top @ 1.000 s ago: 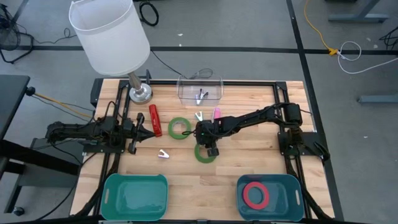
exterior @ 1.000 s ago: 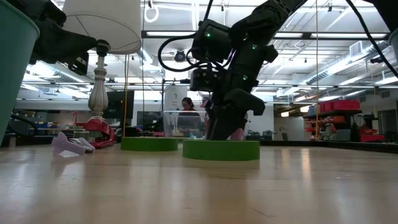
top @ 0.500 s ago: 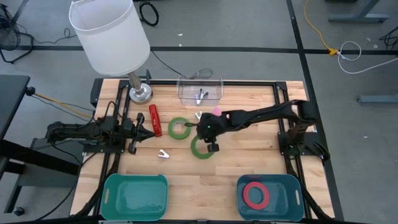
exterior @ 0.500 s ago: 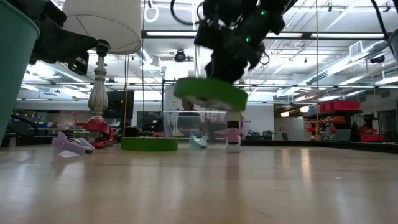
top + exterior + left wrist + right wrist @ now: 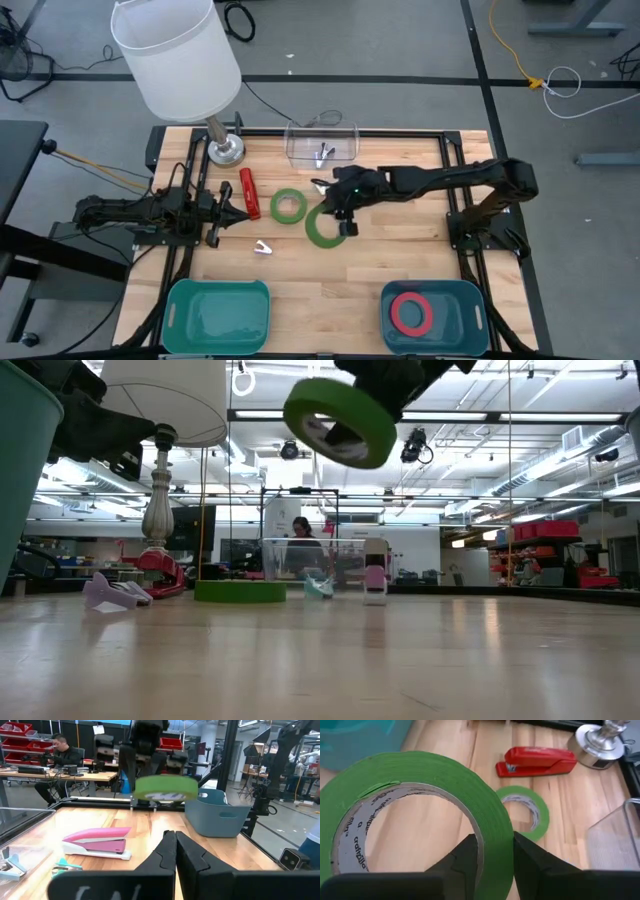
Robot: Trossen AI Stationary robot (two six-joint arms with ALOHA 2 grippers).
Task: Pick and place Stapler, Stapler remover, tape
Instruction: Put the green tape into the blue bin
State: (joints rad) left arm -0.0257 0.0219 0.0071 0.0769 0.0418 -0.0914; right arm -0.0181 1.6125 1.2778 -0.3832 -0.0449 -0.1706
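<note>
My right gripper (image 5: 341,226) holds a green tape ring (image 5: 322,227) high above the middle of the table; the low view shows the ring (image 5: 340,420) tilted in the air. A second green tape ring (image 5: 289,206) lies flat on the wood. The red stapler (image 5: 249,193) lies beside it, and the pink stapler (image 5: 97,840) lies farther back. The pale stapler remover (image 5: 263,247) sits near the left arm. The red-pink tape ring (image 5: 411,313) lies in the right teal bin. My left gripper (image 5: 230,208) rests shut at the table's left. My right gripper grips the green ring's wall (image 5: 496,832), one finger (image 5: 467,857) inside the open centre and the other finger (image 5: 532,857) outside. The fingers slant downward from the table's right side. The ring is lifted clear of the table and hangs tilted.
Two teal bins stand at the near edge, the left bin (image 5: 217,312) and the right bin (image 5: 470,300). A clear box (image 5: 322,143) and a lamp base (image 5: 226,150) stand at the far edge. A small teal tool (image 5: 318,588) lies near the pink stapler.
My right gripper has risen from the table with the green tape ring and tipped its fingers less steeply. The ring, flat on the wood a second ago, is now lifted clear and tilted.
</note>
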